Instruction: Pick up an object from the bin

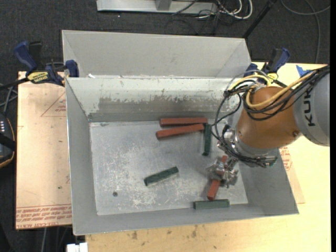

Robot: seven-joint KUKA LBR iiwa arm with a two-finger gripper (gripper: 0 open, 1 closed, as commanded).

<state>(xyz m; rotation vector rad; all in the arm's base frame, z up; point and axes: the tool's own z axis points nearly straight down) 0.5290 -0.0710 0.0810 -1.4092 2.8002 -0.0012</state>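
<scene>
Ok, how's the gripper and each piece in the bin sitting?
gripper: low in bin, right side, above end of short red bar.
short red bar: flat, slanted.
rear red bar: flat, by back wall.
second red bar: flat, just before it.
right green bar: lying front to back.
middle green bar: flat, alone.
front green bar: flat, by front wall.

- Red block [212,190], front right of the bin [79,140]: upper end hidden beneath the gripper [223,174]; contact cannot be determined.
- Bin floor at the right: covered from sight by the orange cover [265,121].
- Arm [315,114]: cut off at the right edge.
- Dark speck [115,194], front left: too small to identify.
</scene>
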